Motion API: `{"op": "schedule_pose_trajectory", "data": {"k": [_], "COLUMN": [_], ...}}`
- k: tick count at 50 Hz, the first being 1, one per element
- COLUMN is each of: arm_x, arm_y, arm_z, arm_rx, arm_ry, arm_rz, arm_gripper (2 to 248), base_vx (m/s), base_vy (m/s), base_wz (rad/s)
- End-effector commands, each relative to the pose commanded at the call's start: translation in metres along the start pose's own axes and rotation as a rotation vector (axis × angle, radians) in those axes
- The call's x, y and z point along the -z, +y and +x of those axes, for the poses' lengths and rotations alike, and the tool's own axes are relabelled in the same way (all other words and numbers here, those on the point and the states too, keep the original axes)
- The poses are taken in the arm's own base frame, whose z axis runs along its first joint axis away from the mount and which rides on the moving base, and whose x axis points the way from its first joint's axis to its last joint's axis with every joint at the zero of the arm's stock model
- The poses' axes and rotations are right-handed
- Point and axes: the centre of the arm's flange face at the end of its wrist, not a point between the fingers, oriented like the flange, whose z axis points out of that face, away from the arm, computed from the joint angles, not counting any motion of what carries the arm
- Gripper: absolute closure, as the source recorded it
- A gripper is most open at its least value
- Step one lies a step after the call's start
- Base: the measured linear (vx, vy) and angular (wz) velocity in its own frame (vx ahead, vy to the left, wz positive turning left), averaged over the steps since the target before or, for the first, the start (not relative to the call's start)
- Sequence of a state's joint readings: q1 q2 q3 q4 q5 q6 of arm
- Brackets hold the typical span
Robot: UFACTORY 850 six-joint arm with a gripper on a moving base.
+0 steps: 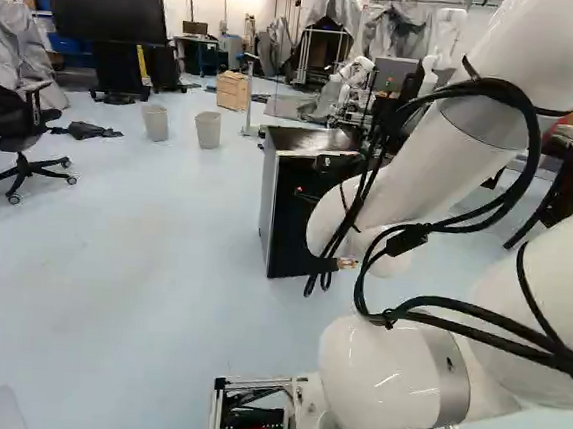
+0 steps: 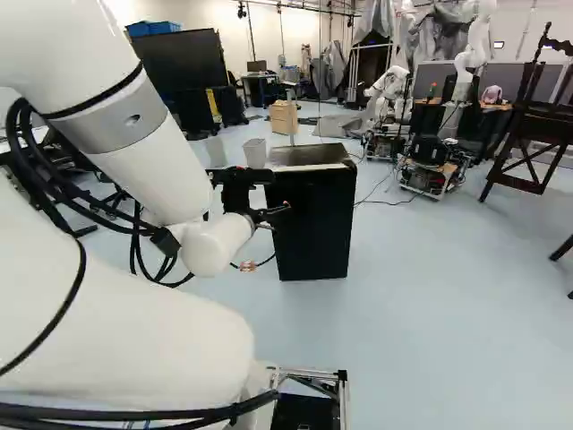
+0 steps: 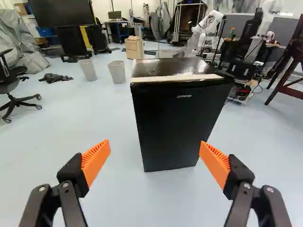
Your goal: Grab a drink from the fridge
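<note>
Across the blue floor, the pincer stands spread short of the shut fridge, drink unseen inside or elsewhere; driving on too far could ram its door.

The robot arm is white and shiny, made of thick round tubes. It has grey bands, and on 1 of them is a small round mark. Thin black straps go around the tubes. Black cables make loose loops, and 1 dark block sits on them. The gripper is black, with 2 fingers, ribbed orange pads and round silver screws.
</note>
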State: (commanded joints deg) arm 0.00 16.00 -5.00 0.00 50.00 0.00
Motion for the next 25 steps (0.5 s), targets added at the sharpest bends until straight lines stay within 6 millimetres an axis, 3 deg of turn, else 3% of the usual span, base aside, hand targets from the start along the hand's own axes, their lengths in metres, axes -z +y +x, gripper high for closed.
{"op": "schedule_pose_trajectory", "data": {"k": [25], "arm_x": [0.0], "arm_y": [0.0], "arm_z": [0.0], "arm_rx": [0.0], "arm_ry": [0.0], "arm_rz": [0.0], "arm_gripper": [3], "base_vx": [0.078], "base_vy": [0.054], "base_wz": [-0.014]}}
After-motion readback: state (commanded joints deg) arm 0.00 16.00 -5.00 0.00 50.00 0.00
